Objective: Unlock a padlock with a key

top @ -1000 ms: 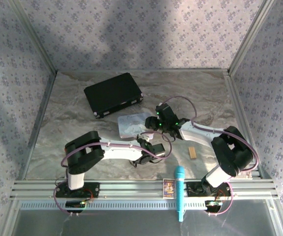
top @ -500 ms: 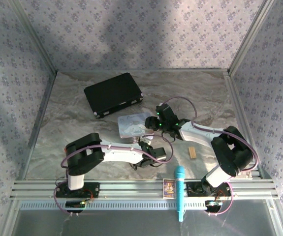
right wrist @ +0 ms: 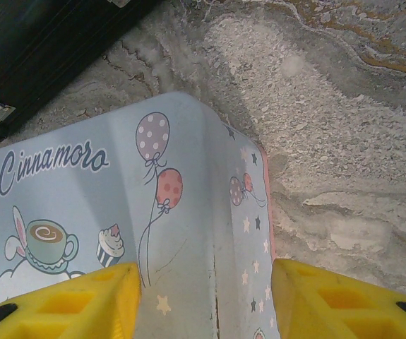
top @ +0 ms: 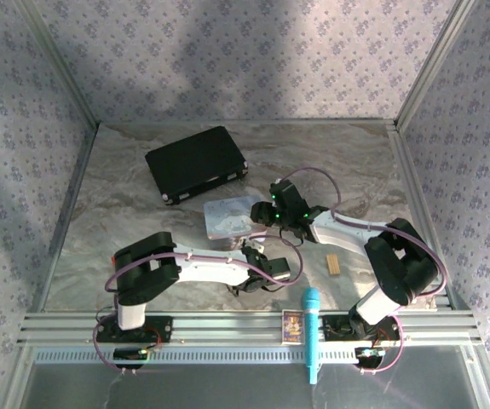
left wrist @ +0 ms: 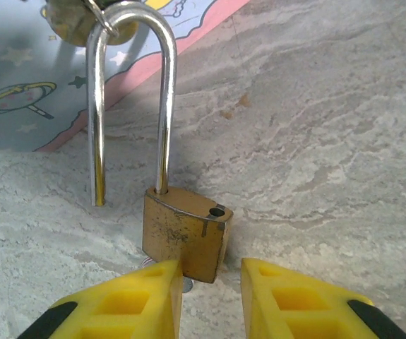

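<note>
Marble-look tabletop, floral-papered walls on three sides. padlock hangs by its shackle from the pastel tin's latch, across the pink edge, body end toward the left gripper. That gripper is partly open with nothing clamped; its yellow fingers flank the near end of the brass body, and I can't tell if the left one touches it. shackle: one leg sits in the body, the other ends free beside it with its hole showing empty, so I read the lock as already sprung. A small silvery bit pokes out under the body's near end, likely the key, but it's too hidden to be sure. right gripper is part shut around the tin's corner, seemingly holding it, black case beyond it. To finish cleanly I'd centre the left jaws on the body's flat sides before closing. The body sits nearer the left finger, so an off-centre squeeze would skate it sideways. Pinch low, away from the free leg, and keep the right arm clear.
</note>
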{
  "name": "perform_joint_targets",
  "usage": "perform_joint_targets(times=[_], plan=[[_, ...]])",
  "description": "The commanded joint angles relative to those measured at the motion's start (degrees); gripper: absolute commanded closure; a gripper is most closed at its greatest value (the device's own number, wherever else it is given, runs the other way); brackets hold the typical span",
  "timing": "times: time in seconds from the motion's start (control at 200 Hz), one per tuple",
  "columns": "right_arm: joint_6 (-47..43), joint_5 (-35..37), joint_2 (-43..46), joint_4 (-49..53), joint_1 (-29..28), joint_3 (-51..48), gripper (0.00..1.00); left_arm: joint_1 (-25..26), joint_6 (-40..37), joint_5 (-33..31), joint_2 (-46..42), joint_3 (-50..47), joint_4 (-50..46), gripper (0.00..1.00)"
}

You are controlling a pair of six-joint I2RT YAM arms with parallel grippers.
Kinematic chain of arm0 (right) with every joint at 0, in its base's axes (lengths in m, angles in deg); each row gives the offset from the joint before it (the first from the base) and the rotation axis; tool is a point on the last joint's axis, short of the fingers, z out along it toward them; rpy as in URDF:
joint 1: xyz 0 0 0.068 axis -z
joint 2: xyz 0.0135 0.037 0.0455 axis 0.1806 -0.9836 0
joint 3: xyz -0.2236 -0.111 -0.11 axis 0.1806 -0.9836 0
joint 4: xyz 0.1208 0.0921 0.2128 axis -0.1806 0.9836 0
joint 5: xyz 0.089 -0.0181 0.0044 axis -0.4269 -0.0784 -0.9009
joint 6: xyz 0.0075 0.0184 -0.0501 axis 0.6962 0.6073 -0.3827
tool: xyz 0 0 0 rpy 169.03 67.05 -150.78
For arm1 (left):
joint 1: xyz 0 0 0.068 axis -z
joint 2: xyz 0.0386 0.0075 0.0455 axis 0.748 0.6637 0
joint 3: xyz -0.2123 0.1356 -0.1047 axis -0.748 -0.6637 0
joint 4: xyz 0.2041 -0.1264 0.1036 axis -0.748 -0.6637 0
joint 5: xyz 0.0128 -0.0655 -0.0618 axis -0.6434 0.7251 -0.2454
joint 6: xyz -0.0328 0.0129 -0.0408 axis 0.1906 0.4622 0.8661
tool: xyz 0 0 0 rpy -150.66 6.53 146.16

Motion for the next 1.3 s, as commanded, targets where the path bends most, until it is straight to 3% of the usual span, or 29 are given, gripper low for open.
perform_joint_targets(times=[0.0, 0.115, 0.295, 0.435, 0.455, 0.475, 0.56, 0.73, 0.85, 0.929, 1.124, 1.294], plan=[[-0.08, 3.88, -3.37, 9.76, 0.76, -1.93, 0.48, 0.48, -1.13, 0.31, -0.39, 0.81, -0.39, 0.73], [-1.98, 3.43, -2.78, 11.29, 1.14, 0.17, 0.46, 0.37, -1.55, 0.33, -4.03, -0.92, 1.48, 0.69], [-4.73, 2.99, -0.23, 14.01, 1.43, 4.38, 0.32, -1.06, -3.37, 2.4, -13.34, -4.8, 6.03, 0.19], [-6.54, 3.45, 2.91, 16.2, 1.65, 6.93, 0.22, -2.16, -4.29, 2.49, -19.99, -6.01, 5.64, 0.02], [-6.7, 3.7, 3.43, 16.52, 1.62, 7.18, 0.2, -2.4, -4.44, 2.66, -20.77, -6.18, 5.52, 0.01], [-6.77, 4.0, 3.93, 16.89, 1.64, 7.35, 0.11, -2.73, -4.52, 2.79, -21.87, -6.56, 5.57, 0.01], [-7.03, 3.93, 6.6, 18.6, 1.15, 7.59, 0.02, -4.13, -4.6, 3.46, -26.45, -8.47, 5.92, 0.01], [-5.6, 7.92, 15.9, 19.33, -2.87, 2.5, 0.01, -8.94, -6.91, 11.2, -39.23, -16.84, 13.79, 0.05], [-3.11, 11.96, 22.75, 19.27, -8.35, -1.76, 0.02, -15.83, -7.29, 23.36, -48.4, -23.93, 21.15, 0.05], [0.28, 13.85, 25.39, 16.9, -12.81, -5.16, 0.04, -20.36, -7.0, 30.95, -53.36, -29.05, 27.61, 0.0], [8.12, 15.65, 24.42, 5.24, -22.67, -12.6, 0.14, -26.23, -7.04, 35.08, -54.16, -30.84, 27.48, 0.01], [12.42, 19.75, 15.5, -1.04, -28.38, -11.98, 0.27, -29.4, -4.79, 39.07, -52.93, -33.05, 31.21, 0.08]])
